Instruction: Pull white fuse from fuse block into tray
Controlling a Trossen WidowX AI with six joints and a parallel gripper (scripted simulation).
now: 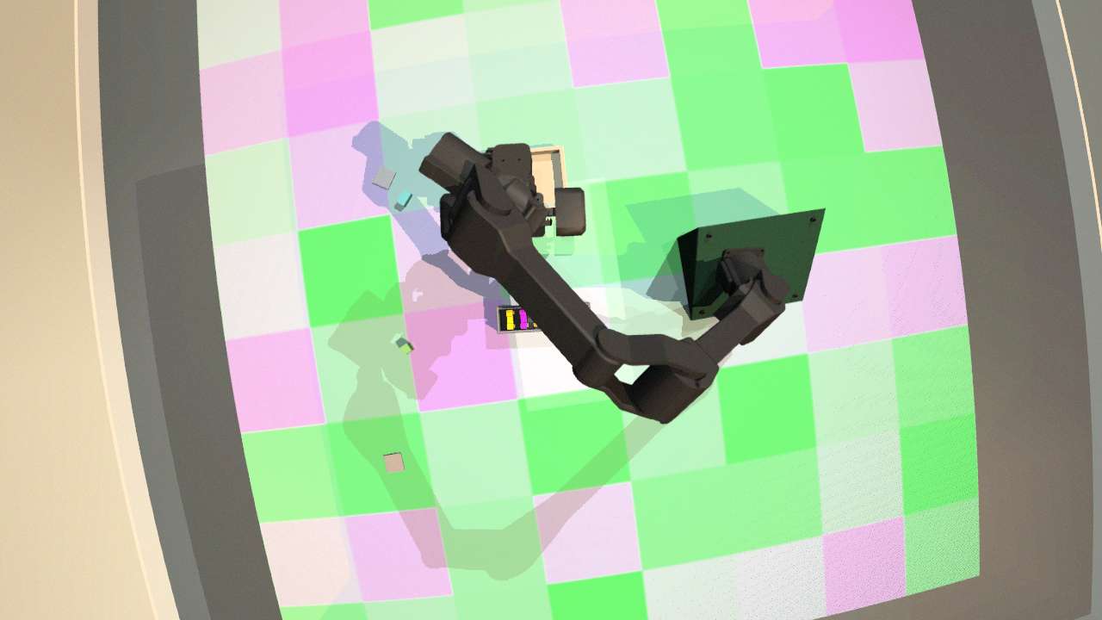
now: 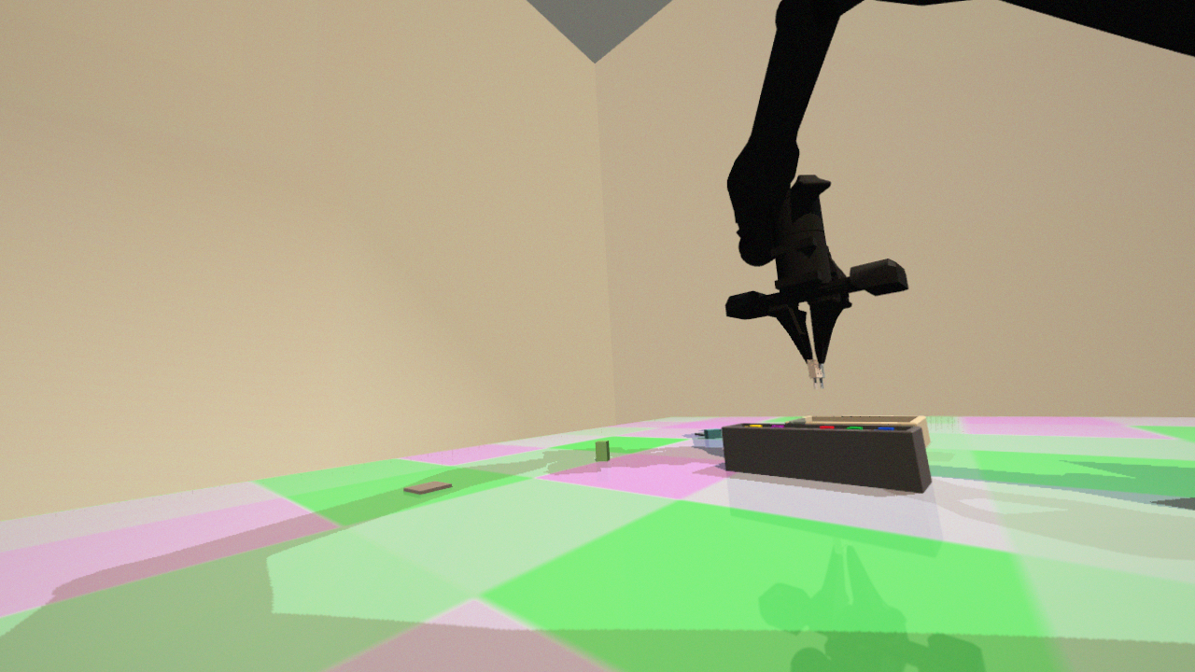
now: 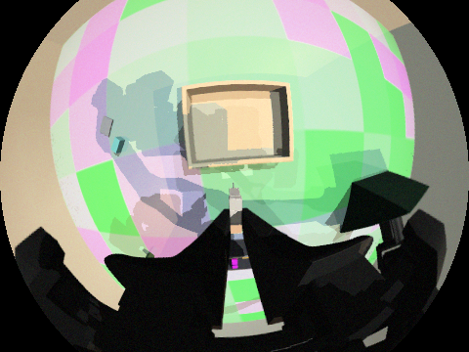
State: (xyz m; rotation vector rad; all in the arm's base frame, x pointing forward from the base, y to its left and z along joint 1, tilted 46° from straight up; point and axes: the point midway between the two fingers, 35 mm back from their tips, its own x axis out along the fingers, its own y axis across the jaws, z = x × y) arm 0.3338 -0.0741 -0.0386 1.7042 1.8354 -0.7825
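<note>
My gripper [image 2: 816,362] [image 3: 234,214] is shut on the white fuse [image 2: 816,374] [image 3: 235,202], whose prongs point down. The fuse hangs well above the table and above the block's height. The tan tray [image 1: 561,170] [image 2: 924,429] [image 3: 291,122] lies ahead of the fuse in the wrist view and looks empty; the arm covers part of it in the top view. The black fuse block [image 1: 499,319] [image 2: 822,457] is behind the fuse. A yellow fuse [image 1: 510,319] [image 2: 755,426] and a magenta fuse [image 1: 523,319] [image 3: 234,263] stand in it. My fingertips are hidden in the top view.
Red [image 2: 826,427], green [image 2: 854,428] and blue [image 2: 885,429] fuses also show in the block. A grey piece [image 1: 383,177] [image 3: 106,126] and a teal piece [image 1: 404,199] [image 3: 117,146] lie left of the tray. A green piece [image 1: 405,347] [image 2: 602,451] and a pinkish tile [image 1: 393,462] [image 2: 428,487] lie farther off.
</note>
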